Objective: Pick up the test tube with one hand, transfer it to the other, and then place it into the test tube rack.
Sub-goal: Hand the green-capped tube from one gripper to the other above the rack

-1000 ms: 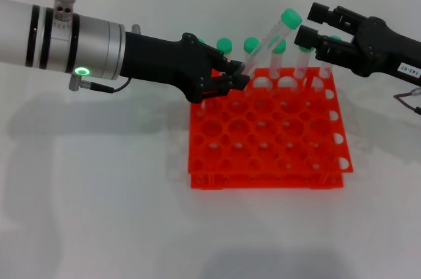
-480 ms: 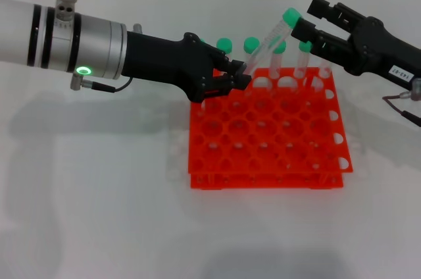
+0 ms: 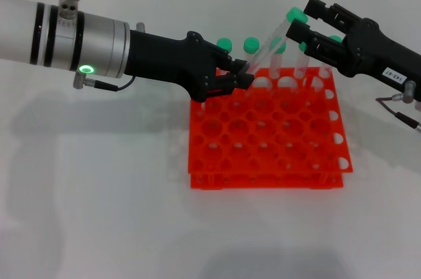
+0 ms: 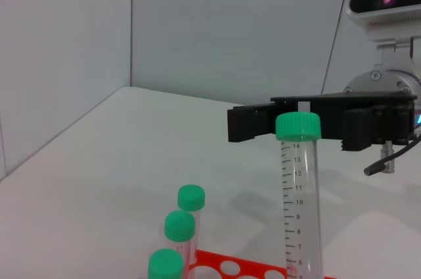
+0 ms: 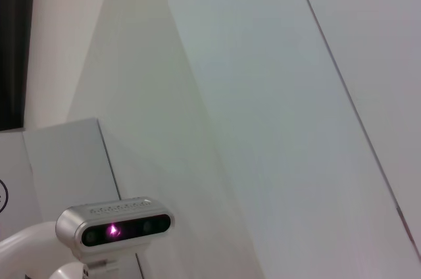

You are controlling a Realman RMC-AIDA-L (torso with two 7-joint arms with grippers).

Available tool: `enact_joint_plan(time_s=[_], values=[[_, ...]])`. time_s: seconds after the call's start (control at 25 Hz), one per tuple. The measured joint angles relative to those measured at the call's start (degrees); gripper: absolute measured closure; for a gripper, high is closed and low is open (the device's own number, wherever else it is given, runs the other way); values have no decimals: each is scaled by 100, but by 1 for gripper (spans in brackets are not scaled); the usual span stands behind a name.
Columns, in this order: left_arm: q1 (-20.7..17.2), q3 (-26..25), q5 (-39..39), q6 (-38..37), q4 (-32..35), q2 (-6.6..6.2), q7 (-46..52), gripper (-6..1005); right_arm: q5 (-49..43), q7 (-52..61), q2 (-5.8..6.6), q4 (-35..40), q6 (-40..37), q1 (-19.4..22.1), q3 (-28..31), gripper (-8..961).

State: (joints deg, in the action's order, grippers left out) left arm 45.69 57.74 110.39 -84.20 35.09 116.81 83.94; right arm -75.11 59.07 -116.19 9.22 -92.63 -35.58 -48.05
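My left gripper, on the arm with the green ring, is shut on the lower end of the test tube. The tube slants up to the right above the back of the orange-red rack. Its green cap is at the top end. My right gripper, black with a white label, is open, one finger on each side of the cap and not closed on it. In the left wrist view the tube stands in front of the right gripper's spread fingers. The right wrist view shows a wall and a camera unit.
Several twin tubes with green caps stand in the rack's back row, close under the held tube. Three of them show in the left wrist view. White table lies around the rack.
My right gripper has moved left toward the tube's cap and now flanks it. My left gripper has held the tube nearly still.
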Motion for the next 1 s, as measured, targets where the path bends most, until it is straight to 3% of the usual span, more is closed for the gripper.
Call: enact_joint_plan(time_s=[0.32, 0.52, 0.76, 1.0], values=[[1, 0, 0, 33, -11, -1, -1, 773, 42, -65, 0, -17, -5, -2, -17, 175], [2, 0, 3, 36, -11, -1, -1, 772, 42, -67, 0, -17, -2, -13, -13, 299], [15, 3, 8, 36, -11, -1, 0, 770, 19, -48, 0, -35, 82, -61, -16, 534], [26, 67, 8, 42, -11, -1, -1, 769, 1, -66, 0, -158, 95, -151, -20, 618]])
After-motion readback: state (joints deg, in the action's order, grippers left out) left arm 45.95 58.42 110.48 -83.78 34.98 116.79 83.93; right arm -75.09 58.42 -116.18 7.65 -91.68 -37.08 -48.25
